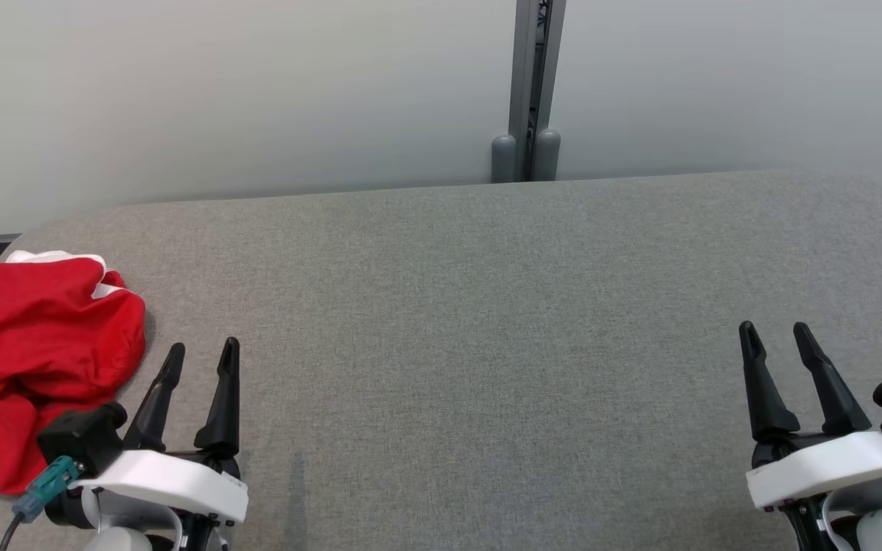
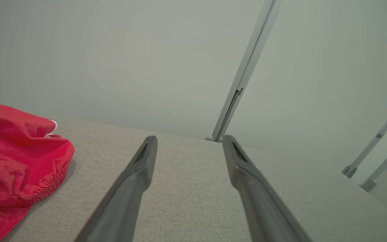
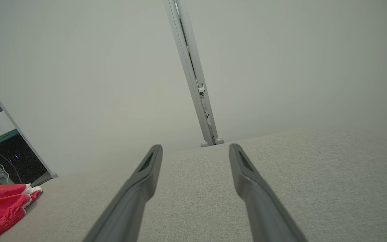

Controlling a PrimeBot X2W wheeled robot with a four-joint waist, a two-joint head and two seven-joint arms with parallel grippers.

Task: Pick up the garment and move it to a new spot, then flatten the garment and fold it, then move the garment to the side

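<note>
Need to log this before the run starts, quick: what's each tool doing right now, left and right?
Left tool: open, holding nothing.
Right tool: open, holding nothing.

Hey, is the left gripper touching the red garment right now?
Apart. The left wrist view shows a strip of bare grey table between the left gripper and the red garment.

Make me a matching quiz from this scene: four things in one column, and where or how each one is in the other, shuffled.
1. garment
2. left gripper
3. right gripper
4. metal post

A. upright behind the table's far edge
B. crumpled at the table's left end
C. open, beside the garment
D. open, at the table's right end

Pairs: 1-B, 2-C, 3-D, 4-A
</note>
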